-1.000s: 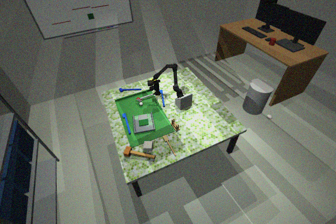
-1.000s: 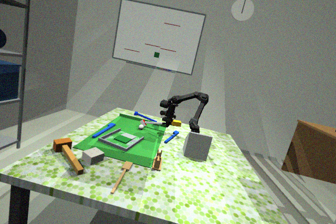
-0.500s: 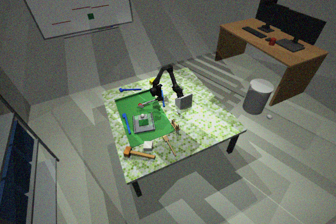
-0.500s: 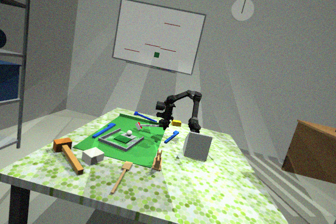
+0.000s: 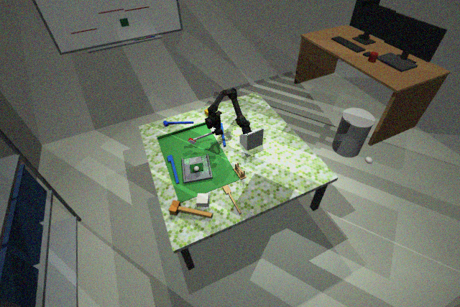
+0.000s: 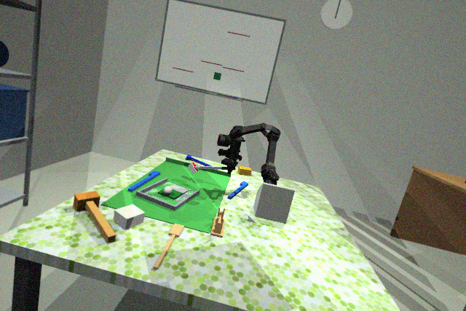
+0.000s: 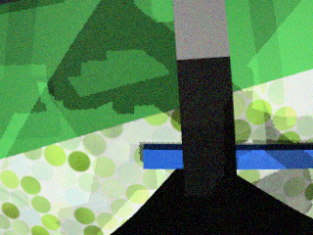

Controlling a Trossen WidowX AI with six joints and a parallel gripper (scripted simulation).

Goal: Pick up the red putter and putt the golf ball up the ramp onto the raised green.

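I have the jaws clamped on the putter [image 6: 210, 167], its red head lifted over the green mat [image 6: 195, 217]; the ball [image 6: 167, 189] rests on the raised green [image 6: 173, 194], well apart.

White golf ball [image 6: 167, 189]; green mat [image 6: 188, 213]; green-dotted table [image 6: 263, 262].

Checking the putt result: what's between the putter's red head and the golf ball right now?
In the top view, only open green mat and the gray frame wall of the raised green lie between the putter head and the golf ball.
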